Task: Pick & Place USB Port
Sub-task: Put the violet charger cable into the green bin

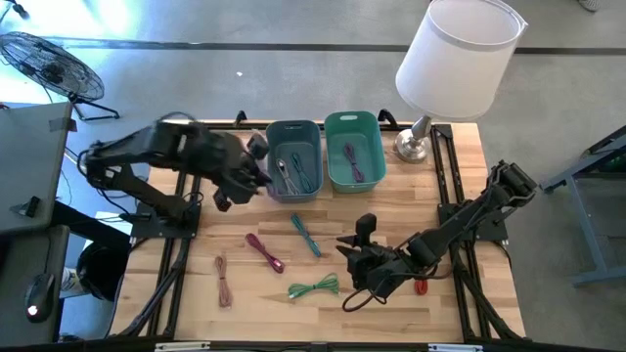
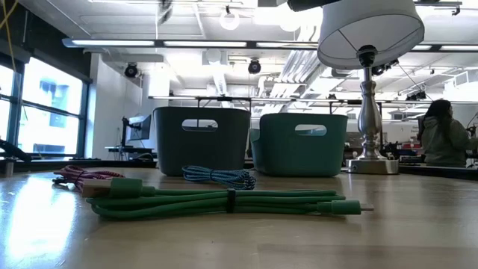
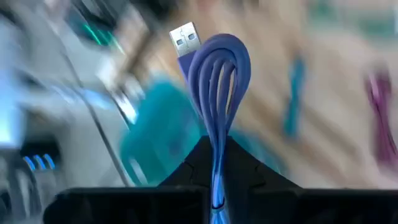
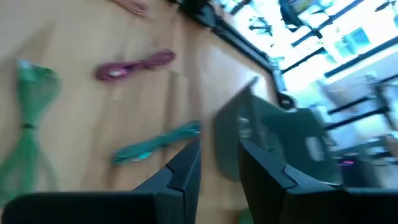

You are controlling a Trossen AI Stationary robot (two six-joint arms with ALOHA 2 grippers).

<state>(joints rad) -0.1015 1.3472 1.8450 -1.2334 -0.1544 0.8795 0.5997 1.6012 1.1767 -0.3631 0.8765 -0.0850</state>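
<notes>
My left gripper [image 1: 252, 178] hovers at the near-left corner of the grey-blue bin [image 1: 293, 161], shut on a coiled blue USB cable [image 3: 217, 81]. That cable's silver plug [image 3: 185, 38] points away from the fingers. My right gripper [image 1: 350, 246] is open and holds nothing. It stands above the table's near right part, just right of the teal-striped cable [image 1: 305, 235] and the green cable [image 1: 313, 286]. Its wrist view shows the gap between its fingers [image 4: 217, 168], the green cable [image 4: 28, 124], a magenta cable [image 4: 134, 65] and the teal-striped cable [image 4: 155, 146]. A bit of my right gripper appears at the top edge of the low view. My left gripper pinches the coiled blue cable between its two fingers near the middle of the bundle [image 3: 216, 177]. Several strands run together between the fingers. The free loops and the plug stick out past the fingertips, lifted clear of table and bin.
A teal bin [image 1: 354, 149] stands right of the grey-blue one; both hold cables. A white-shaded lamp [image 1: 455, 59] stands at the far right corner. A magenta cable [image 1: 264, 252] and a pinkish cable [image 1: 223, 279] lie on the near table. A person [image 2: 441, 134] is in the room behind.
</notes>
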